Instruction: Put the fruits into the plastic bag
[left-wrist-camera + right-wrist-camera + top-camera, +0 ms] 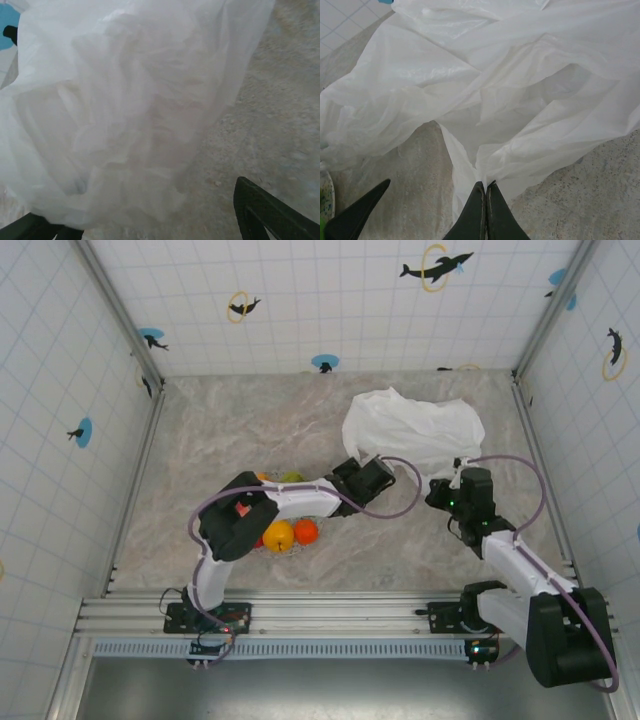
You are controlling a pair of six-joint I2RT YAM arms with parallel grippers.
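The white plastic bag [415,430] lies crumpled at the back right of the table. My right gripper [485,184] is shut on a fold of the plastic bag's [520,90] near edge, and the film is pulled up from the pinch. My left gripper [365,476] is at the bag's left near corner. In the left wrist view its fingers [265,215] stand wide apart, with the hanging plastic bag [115,110] between them and over the left one. The fruits lie beside the left arm: a yellow one [279,535], an orange one [306,531] and a green one [291,478]. The arm hides part of the pile.
A speckled plate [325,195] shows at the left edge of the right wrist view. A dark finger [355,217] of the other gripper juts in at that view's lower left. Tiled walls enclose the marble table [230,430] on three sides.
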